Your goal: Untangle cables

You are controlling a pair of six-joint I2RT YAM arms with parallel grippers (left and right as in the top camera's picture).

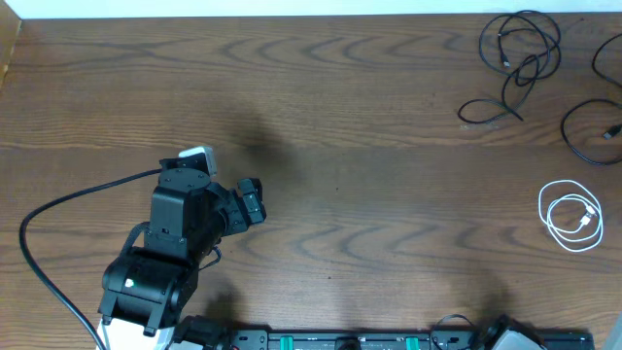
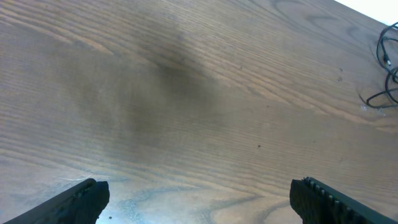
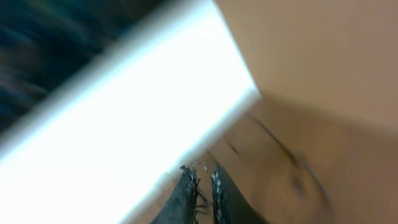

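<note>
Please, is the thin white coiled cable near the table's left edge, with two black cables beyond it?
No: the overhead view shows the thin white coiled cable near the wooden table's right edge, two thin black cables beyond it.

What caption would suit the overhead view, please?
Left pincer at left; white cable and two black cables apart at right.
</note>
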